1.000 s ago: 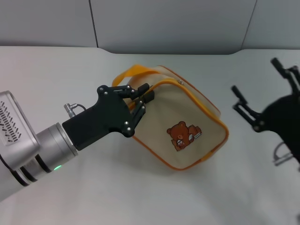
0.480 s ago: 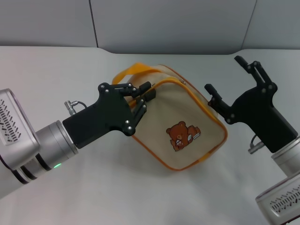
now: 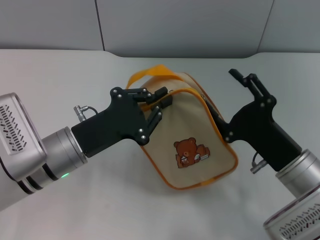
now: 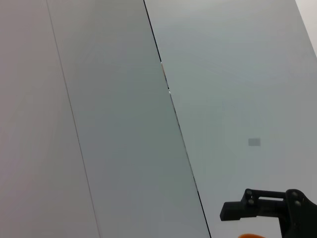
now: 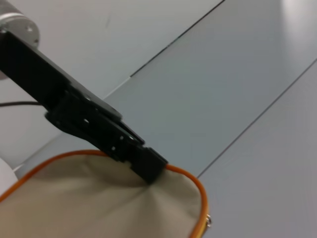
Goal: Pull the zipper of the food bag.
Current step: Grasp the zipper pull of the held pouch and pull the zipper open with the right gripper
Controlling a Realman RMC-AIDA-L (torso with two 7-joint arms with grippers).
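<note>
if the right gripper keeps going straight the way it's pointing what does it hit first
Most likely the food bag: the right gripper is open and points up-left, its lower finger already at the bag's right edge by the zipper. Depth is hard to judge.

The food bag [image 3: 192, 135] is matt beige canvas, smooth and softly creased where the left claw [image 3: 159, 106] pinches its upper corner. Its zipper [image 3: 212, 116] is a woven orange-yellow band with a small shiny metal pull beside the right claw [image 3: 227, 102]. Both claws are matt black plastic, studded with bright metal screws, on brushed silver arm housings. The desk [image 3: 60, 80] under them looks matt white and smooth.
</note>
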